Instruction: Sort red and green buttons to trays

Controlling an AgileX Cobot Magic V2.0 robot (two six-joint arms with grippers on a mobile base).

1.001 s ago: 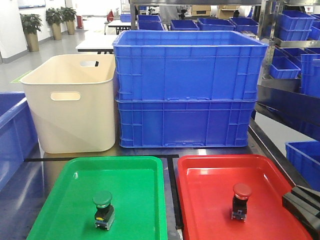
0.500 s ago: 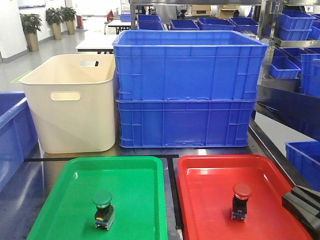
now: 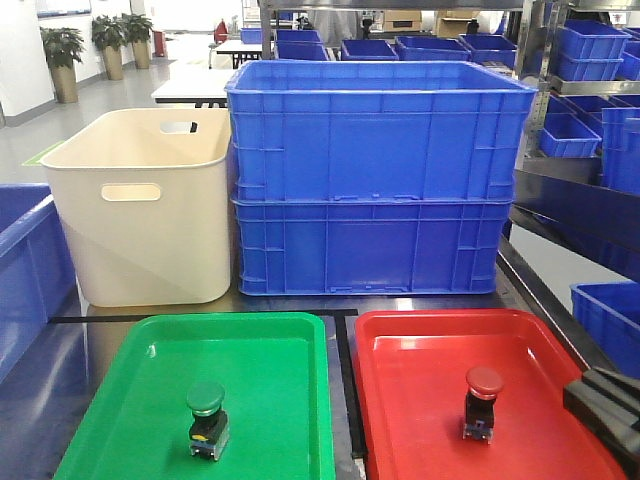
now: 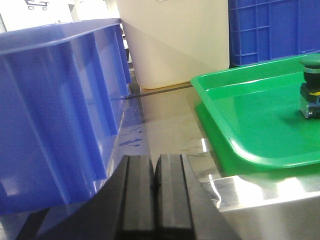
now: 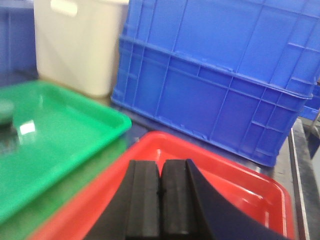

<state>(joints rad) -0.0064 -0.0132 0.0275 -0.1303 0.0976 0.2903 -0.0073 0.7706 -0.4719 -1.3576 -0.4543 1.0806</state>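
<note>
The left gripper [image 4: 156,200] has its two black fingers pressed together with nothing between them. It hangs over the steel bench [image 4: 170,125], in the gap between a blue bin [image 4: 55,110] on its left and the green tray [image 4: 250,107] on its right, touching neither. The right gripper [image 5: 160,205] is likewise fully closed and holds nothing; it sits above the near edge of the red tray [image 5: 230,175]. In the front view only a dark corner of it shows at the lower right, beside the red tray [image 3: 420,370].

There are two trays, side by side on the bench with a narrow gap between them: the green tray [image 3: 250,370] on the left, the red one on the right. There are two buttons. The green button [image 3: 206,418] stands upright in the green tray, towards its near end. The red button [image 3: 482,402] stands upright in the red tray, about midway across. Behind the trays are two large blue crates [image 3: 375,180], stacked one on the other, and just to their left one cream tub [image 3: 140,215] with handle slots. More blue bins fill the shelves [image 3: 590,90] on the right.
</note>
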